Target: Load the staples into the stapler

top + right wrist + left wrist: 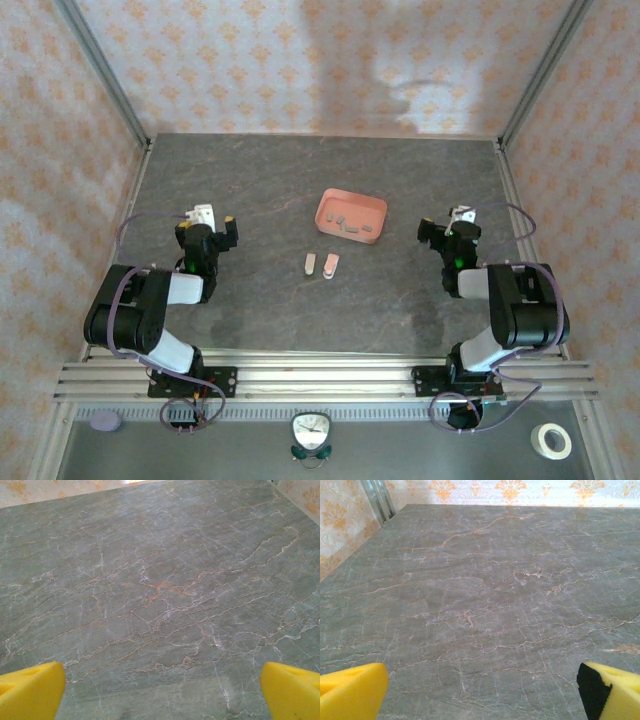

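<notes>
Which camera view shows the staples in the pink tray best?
The top external view: the staples lie as small dark strips inside the pink tray, seen from above. The wrist views show grey table beyond the open left claw and right claw.

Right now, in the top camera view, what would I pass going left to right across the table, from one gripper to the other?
left gripper → salmon-pink tray, with the staples lying in it → right gripper
</notes>
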